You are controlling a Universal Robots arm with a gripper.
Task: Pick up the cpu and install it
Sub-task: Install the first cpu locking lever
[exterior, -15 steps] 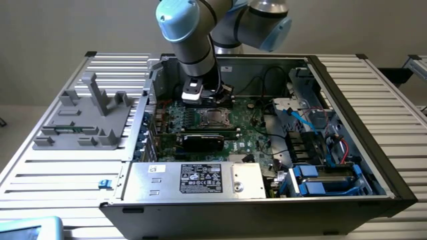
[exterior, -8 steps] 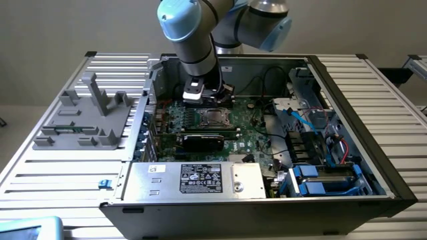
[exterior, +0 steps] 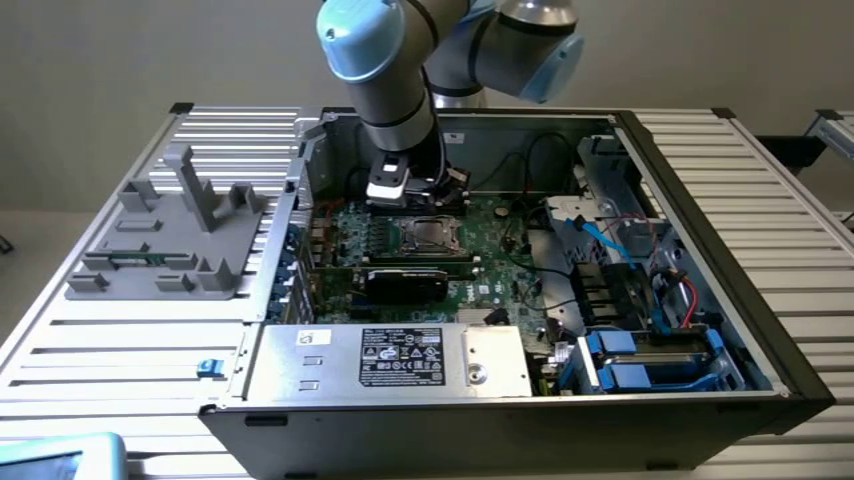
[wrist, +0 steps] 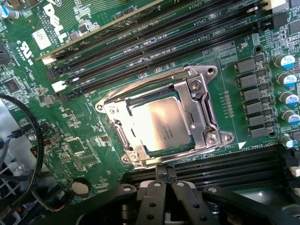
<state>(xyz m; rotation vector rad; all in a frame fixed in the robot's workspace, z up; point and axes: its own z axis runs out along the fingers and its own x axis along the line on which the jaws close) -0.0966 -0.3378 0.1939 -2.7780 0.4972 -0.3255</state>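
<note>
CPU seated in socket; end effector empty.
End effector (wrist: 165, 180) clenched on nothing, just beside the socket frame (wrist: 199, 110); cpu (wrist: 161, 123) lies flat inside that frame, directly ahead of the fingertips.

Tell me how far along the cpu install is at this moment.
Done, by the look of it: the cpu lies flat inside the socket, within its metal frame. In hand: nothing; the gripper is shut and empty, just beside the socket. Left: whether the frame is latched down cannot be told.
</note>
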